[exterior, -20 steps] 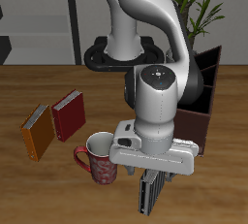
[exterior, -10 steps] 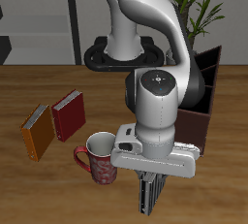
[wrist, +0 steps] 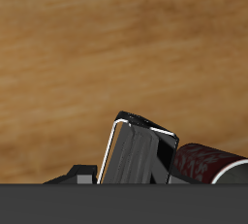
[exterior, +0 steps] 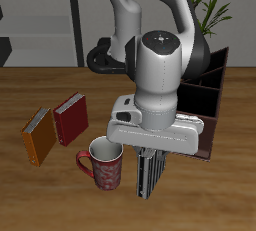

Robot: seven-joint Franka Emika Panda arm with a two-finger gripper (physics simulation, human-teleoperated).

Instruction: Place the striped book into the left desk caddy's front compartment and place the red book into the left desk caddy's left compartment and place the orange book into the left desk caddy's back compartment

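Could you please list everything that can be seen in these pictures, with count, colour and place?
striped book: one, grey with fine stripes, upright in the hand above the table's front part, beside the mug.
mug: one, dark red patterned, near the front edge.
red book: one, dark red, standing upright beside the orange book.
orange book: one, orange-brown, standing upright.
left desk caddy: one, maroon-brown, black inside, partly hidden behind the arm.
plant: one, green, behind the caddy.
table: one, wooden.
arm: one, white.
hand: one, shut on the striped book.
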